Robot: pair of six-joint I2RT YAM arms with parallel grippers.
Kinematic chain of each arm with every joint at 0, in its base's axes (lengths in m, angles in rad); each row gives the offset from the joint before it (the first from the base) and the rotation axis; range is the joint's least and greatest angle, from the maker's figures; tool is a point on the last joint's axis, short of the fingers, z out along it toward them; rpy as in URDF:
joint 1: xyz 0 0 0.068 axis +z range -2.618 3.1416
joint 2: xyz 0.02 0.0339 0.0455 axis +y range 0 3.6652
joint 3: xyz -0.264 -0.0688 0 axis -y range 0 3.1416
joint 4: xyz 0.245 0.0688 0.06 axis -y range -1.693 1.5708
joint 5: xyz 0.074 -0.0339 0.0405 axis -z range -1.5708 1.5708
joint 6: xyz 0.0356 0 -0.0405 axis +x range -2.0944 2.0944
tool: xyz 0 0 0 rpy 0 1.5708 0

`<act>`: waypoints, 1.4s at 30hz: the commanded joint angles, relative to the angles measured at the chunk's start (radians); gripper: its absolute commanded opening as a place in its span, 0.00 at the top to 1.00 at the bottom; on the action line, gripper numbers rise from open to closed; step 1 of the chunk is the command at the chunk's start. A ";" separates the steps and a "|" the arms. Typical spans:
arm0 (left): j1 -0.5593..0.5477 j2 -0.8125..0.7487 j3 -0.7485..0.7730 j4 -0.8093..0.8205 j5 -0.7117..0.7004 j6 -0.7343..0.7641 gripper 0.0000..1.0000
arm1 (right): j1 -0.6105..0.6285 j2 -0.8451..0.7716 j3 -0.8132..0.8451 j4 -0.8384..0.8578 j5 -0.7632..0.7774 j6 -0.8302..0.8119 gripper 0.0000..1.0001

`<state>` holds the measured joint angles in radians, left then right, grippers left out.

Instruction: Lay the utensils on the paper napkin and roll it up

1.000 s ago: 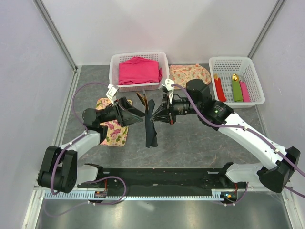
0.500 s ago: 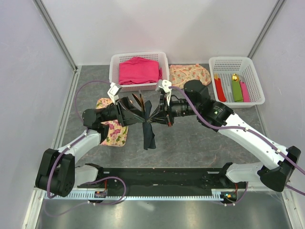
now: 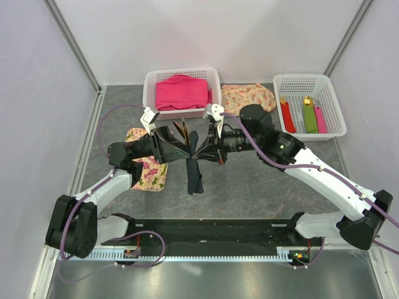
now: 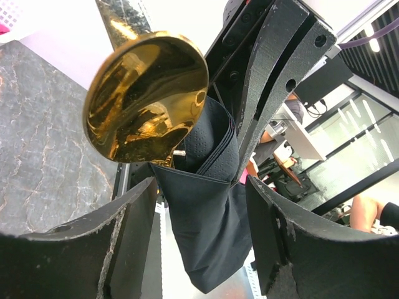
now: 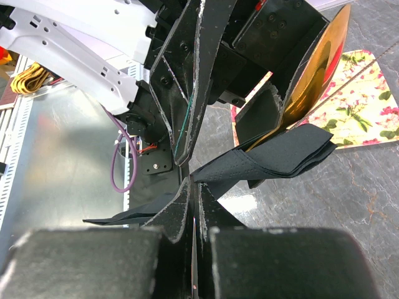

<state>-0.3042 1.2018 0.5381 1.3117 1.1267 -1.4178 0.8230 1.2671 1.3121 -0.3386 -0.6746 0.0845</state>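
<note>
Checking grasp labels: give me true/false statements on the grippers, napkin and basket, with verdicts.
The right gripper pinches the thin black paper napkin. True.
The napkin lies spread out flat. False: it hangs folded in the air.
The left gripper is clamped shut. False: its fingers stand apart around the napkin.
A gold-coloured metal spoon head rises from the napkin's fold. True.
The white plastic basket holds a pink folded cloth. True.

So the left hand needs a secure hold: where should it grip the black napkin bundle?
Probably pinch the folded upper part of the napkin, just under the spoon bowl, coming from the left, opposite the right hand; its lower tail hangs loose.
</note>
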 commanded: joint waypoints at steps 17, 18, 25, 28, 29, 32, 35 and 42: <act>-0.006 -0.028 0.020 0.350 -0.044 -0.053 0.44 | 0.007 -0.008 0.059 0.049 0.032 -0.003 1.00; -0.004 -0.027 0.020 0.350 -0.044 -0.050 0.43 | 0.007 -0.006 0.059 0.050 0.032 -0.003 1.00; -0.024 -0.021 0.008 0.350 -0.045 -0.044 0.34 | 0.007 0.005 0.064 0.075 0.015 0.012 1.00; -0.032 -0.018 0.003 0.350 -0.048 -0.049 0.33 | 0.007 0.009 0.072 0.079 0.013 0.021 1.00; -0.033 -0.019 0.003 0.350 -0.050 -0.050 0.33 | 0.008 0.011 0.076 0.081 0.012 0.024 1.00; -0.033 -0.019 0.005 0.350 -0.051 -0.056 0.35 | 0.008 0.012 0.078 0.079 0.015 0.021 1.00; -0.033 -0.025 0.000 0.351 -0.054 -0.059 0.40 | 0.008 0.006 0.070 0.078 0.018 0.021 1.00; -0.015 -0.028 -0.024 0.350 -0.073 -0.070 0.48 | 0.008 -0.011 0.058 0.062 0.027 0.011 1.00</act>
<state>-0.3302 1.1912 0.5217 1.3125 1.0718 -1.4590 0.8276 1.2823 1.3338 -0.3347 -0.6498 0.1043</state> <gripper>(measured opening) 0.540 0.006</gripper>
